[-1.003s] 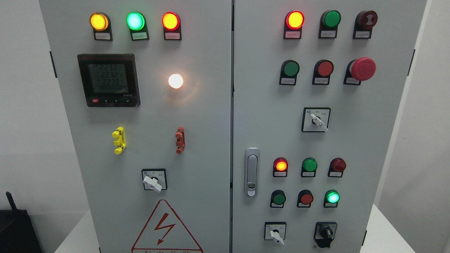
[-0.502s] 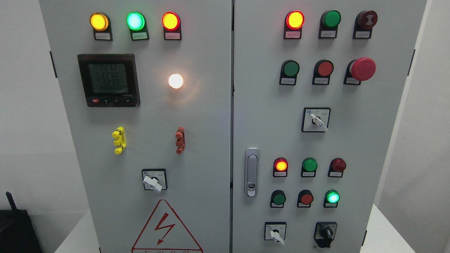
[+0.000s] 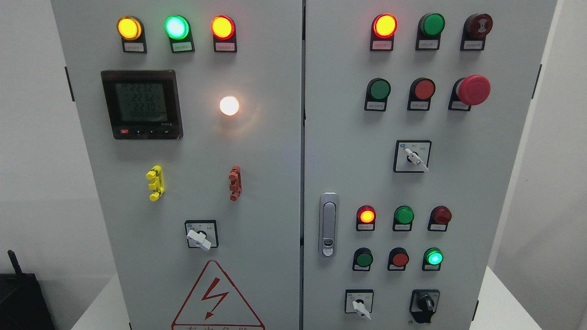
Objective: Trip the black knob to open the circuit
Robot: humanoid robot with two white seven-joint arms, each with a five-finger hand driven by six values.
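Nothing moved; black knob [image 3: 424, 304] low right on grey cabinet [image 3: 275, 183].

A white table [image 3: 500, 302] carries a tall grey electrical cabinet [image 3: 275, 151] that stands upright on it, filling most of the view. Bare strips of the tabletop show at the cabinet's lower left and lower right corners. A black box [image 3: 20, 302] sits low at the far left, its support unclear

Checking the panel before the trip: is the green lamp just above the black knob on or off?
On. The green lamp glows bright with a pale centre, unlike the dull green button in its row. The black knob sits just below it.
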